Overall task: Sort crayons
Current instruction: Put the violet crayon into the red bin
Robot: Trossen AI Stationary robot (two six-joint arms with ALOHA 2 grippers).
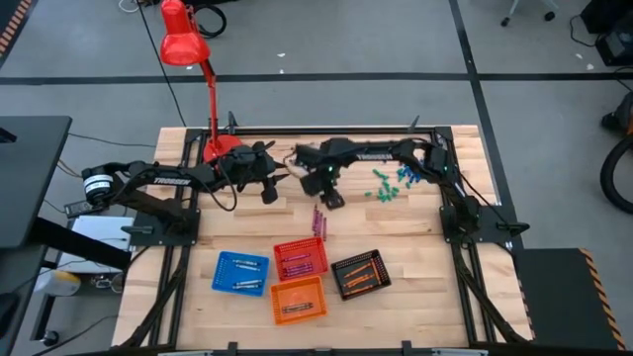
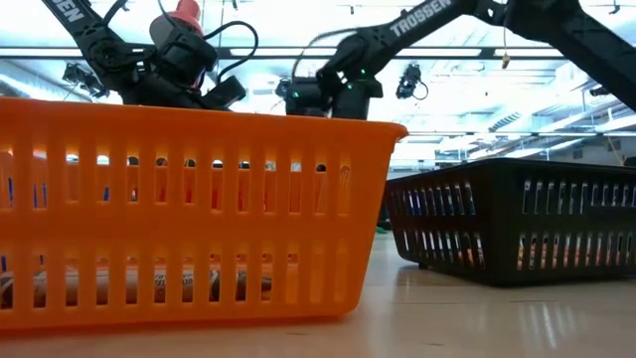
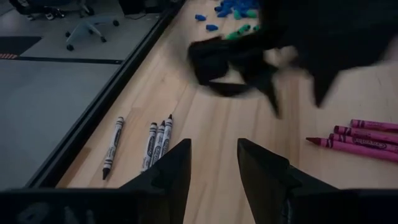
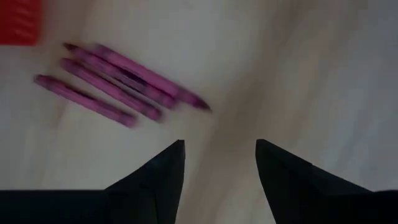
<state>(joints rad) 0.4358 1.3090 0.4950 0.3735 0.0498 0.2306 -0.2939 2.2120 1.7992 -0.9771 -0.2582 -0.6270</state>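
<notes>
Four-ish magenta crayons (image 4: 121,81) lie side by side on bare table just ahead of the right gripper (image 4: 219,163), fingers spread and empty, closer than the less open left gripper (image 3: 213,163).

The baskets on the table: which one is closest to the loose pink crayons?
The red basket. The magenta crayons lie just beyond its far corner, while the blue, orange and black baskets sit farther off.
</notes>
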